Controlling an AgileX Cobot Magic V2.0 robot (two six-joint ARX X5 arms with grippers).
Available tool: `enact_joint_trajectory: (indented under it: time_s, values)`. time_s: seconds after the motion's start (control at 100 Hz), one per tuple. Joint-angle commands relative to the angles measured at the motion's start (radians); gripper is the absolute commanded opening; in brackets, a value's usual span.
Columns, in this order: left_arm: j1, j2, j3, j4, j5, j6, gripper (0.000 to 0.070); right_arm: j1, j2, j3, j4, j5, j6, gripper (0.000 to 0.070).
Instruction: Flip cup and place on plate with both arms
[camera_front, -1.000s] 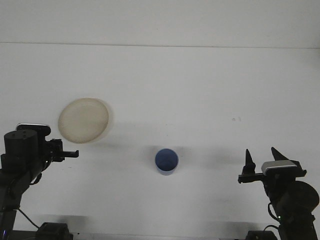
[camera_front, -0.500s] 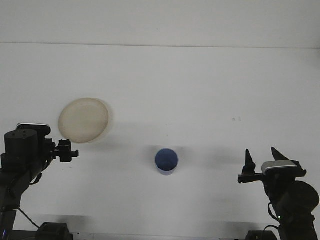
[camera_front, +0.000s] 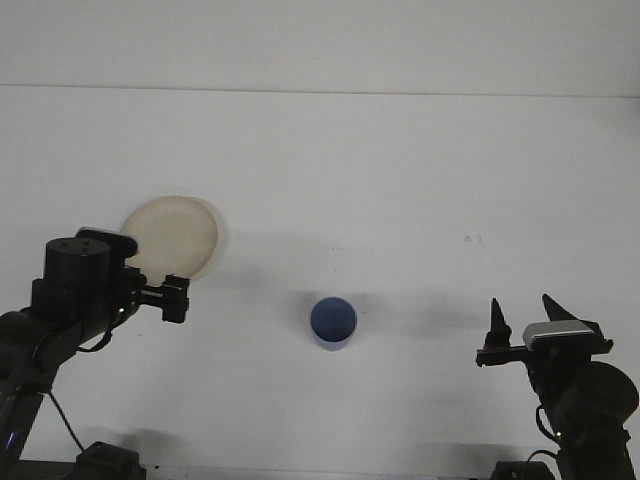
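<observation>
Our right pincer (camera_front: 521, 318) stands with its pointed black fingers spread, empty. Our left pincer (camera_front: 174, 298) overlaps the plate's (camera_front: 172, 237) near edge; we cannot tell its opening. The round blue cup (camera_front: 333, 322) sits between them on the smooth white surface (camera_front: 400, 180).

Bare worktop (camera_front: 420, 170) surrounds the cup (camera_front: 332, 322) on every side. The plate (camera_front: 172, 238) sits near the left edge, partly behind the left gripper (camera_front: 172, 297)
</observation>
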Motion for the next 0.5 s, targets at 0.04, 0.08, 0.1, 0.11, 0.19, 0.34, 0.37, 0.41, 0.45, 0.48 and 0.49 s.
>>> enact_joint_trajectory:
  time_s: [0.04,0.08,0.1,0.11,0.19,0.34,0.37,0.41,0.45,0.48,0.49]
  values:
    - [-0.111,0.071,0.057,0.003,0.010,-0.065,0.0584,0.002,-0.002,0.005,0.012,-0.002,-0.004,0.0529]
    - [-0.159,0.103,0.074,0.008,0.010,-0.076,0.0584,0.001,-0.002,0.005,0.012,-0.001,-0.004,0.0529]
    - [-0.183,0.121,0.081,0.013,0.010,-0.079,0.0584,0.001,-0.002,0.005,0.012,-0.002,-0.004,0.0529]
    - [-0.195,0.129,0.085,0.014,0.010,-0.079,0.0585,0.002,-0.002,0.005,0.012,-0.002,-0.004,0.0529]
    - [-0.281,0.203,0.121,0.019,0.010,-0.079,0.0585,0.002,-0.002,0.005,0.012,-0.002,-0.004,0.0529]
    - [-0.408,0.351,0.202,0.016,0.010,-0.087,0.0585,0.001,-0.002,0.005,0.012,-0.001,-0.004,0.0529]
    - [-0.428,0.378,0.218,0.014,0.010,-0.092,0.0585,0.002,-0.002,0.005,0.012,-0.001,-0.004,0.0529]
    - [-0.452,0.414,0.239,0.014,0.010,-0.095,0.0585,0.001,-0.002,0.005,0.012,-0.001,-0.004,0.0529]
    - [-0.474,0.446,0.257,0.013,0.010,-0.095,0.0585,0.002,-0.002,0.005,0.012,-0.002,-0.004,0.0529]
    - [-0.489,0.469,0.271,0.013,0.010,-0.094,0.0585,0.002,-0.002,0.005,0.011,-0.002,-0.004,0.0529]
    - [-0.494,0.477,0.275,0.013,0.010,-0.094,0.0585,0.002,-0.002,0.005,0.011,-0.002,-0.004,0.0529]
